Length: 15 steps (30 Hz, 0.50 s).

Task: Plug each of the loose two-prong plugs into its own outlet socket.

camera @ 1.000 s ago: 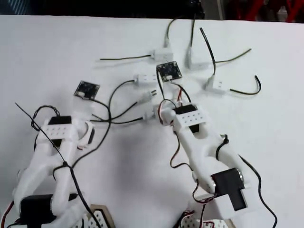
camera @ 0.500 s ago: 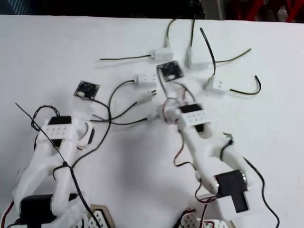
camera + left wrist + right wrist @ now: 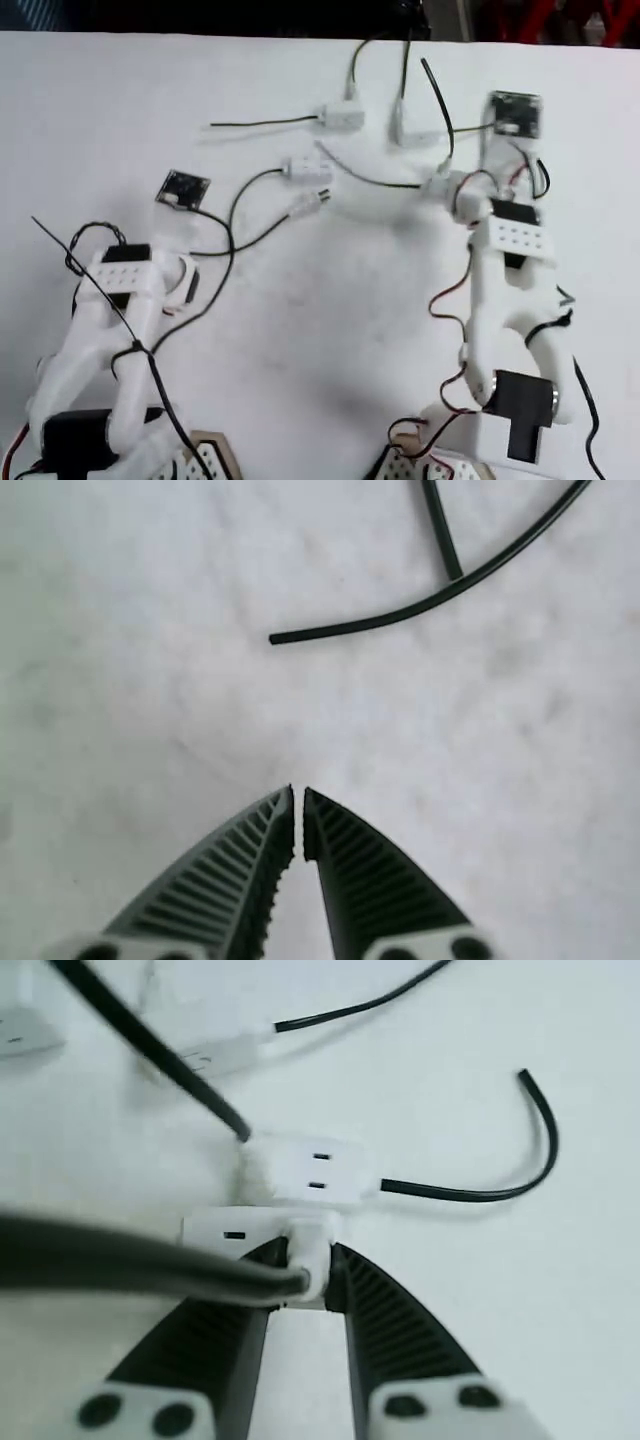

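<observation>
White plastic marks the pieces here. Nearest us and well left of the socket (image 3: 315, 1170), our left gripper (image 3: 298, 798) rests with its fingers closed on nothing. Our right gripper (image 3: 308, 1256) pinches one plug (image 3: 300, 1228), already seated in an outlet of its own, just on the near side of that socket. That outlet's long axis runs across the table, alongside the socket's, with the plug's black cord (image 3: 370, 178) trailing left. We cannot see the prongs. Left of the socket and beyond it we count four more white connectors (image 3: 305, 167), each with a cord. Since a second ago the right arm has swung from mid-table rightward to the socket, carrying the plug, while the left arm has kept still.
</observation>
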### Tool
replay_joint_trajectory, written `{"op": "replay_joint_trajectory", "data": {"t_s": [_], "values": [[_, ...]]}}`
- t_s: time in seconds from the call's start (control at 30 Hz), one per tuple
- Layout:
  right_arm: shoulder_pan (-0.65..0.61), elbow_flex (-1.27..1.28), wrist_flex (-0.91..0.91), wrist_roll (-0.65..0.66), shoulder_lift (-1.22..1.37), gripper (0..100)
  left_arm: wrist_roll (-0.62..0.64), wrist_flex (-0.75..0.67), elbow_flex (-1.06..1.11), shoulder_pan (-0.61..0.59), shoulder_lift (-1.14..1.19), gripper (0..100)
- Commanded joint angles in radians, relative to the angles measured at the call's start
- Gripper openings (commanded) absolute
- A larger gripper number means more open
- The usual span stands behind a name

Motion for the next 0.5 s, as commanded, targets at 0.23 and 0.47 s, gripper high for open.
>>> {"op": "replay_joint_trajectory", "data": {"t_s": [0.23, 0.47], "values": [[0.061, -0.054, -0.027, -0.091, -0.027, 13.0, -0.011, -0.018, 0.005, -0.010, -0.042, 4], [0.012, -0.149, 0.214, -0.086, -0.154, 14.9, -0.011, -0.018, 0.005, -0.008, -0.042, 4]]}}
